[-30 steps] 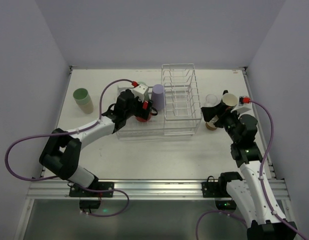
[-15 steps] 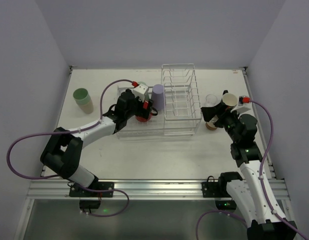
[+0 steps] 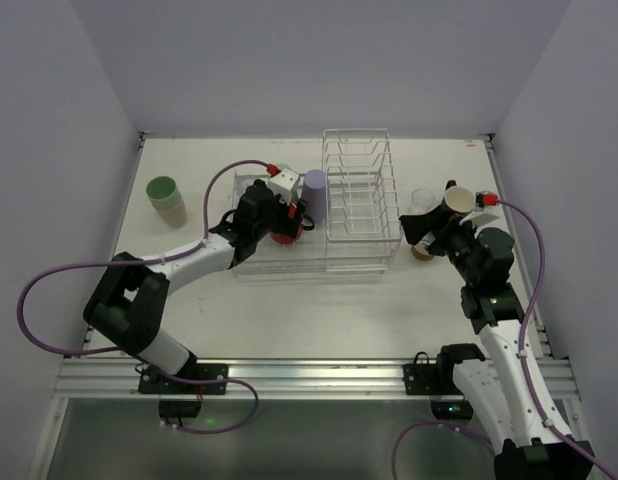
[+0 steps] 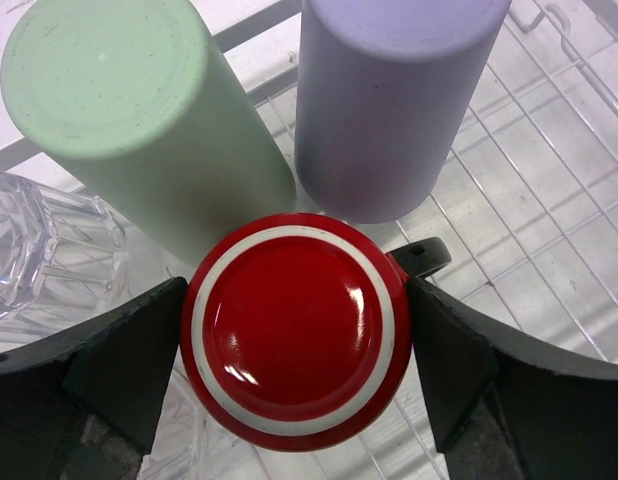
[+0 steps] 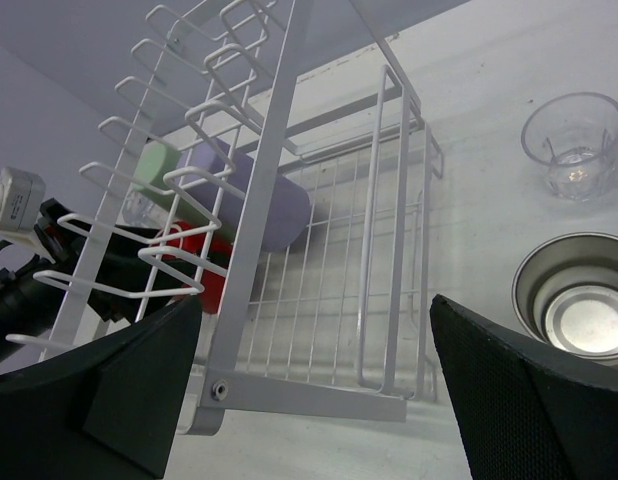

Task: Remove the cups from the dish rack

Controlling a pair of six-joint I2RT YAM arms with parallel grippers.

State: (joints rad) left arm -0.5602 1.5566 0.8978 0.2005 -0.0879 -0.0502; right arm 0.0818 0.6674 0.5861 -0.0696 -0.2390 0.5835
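From above, your left claw [image 3: 285,230] reaches into the low basket end of the dish rack [image 3: 357,150]. There the red mug [image 3: 282,237] shows only as a sliver under the wrist. The left wrist camera gives you what that view hides. The mug stands upside down on the wire floor, its white-ringed base facing the lens, squarely between the two fingers [image 4: 119,370]. The jaws are spread wide, one on each side of the mug, with no gap you can make out. Whether they are actually pressing on it you cannot tell. Just beyond the mug stand a pale green tumbler [image 4: 139,120] and a lavender tumbler [image 4: 389,100], both bottom up, and a clear glass [image 4: 39,240] sits at the left.

Only the overhead view shows you a green cup [image 3: 166,198] out on the tabletop [image 3: 289,300], well left of the rack.

Your right claw [image 3: 427,228] hangs just right of the rack's tall divider section, jaws fully apart with nothing between them. Its own camera looks through the rack wires to the lavender tumbler and the red mug. It also shows a loose glass [image 5: 574,145] and a small cup [image 5: 579,300] upright on the tabletop to its right. The overhead view adds a beige cup [image 3: 457,203] just beyond that claw.
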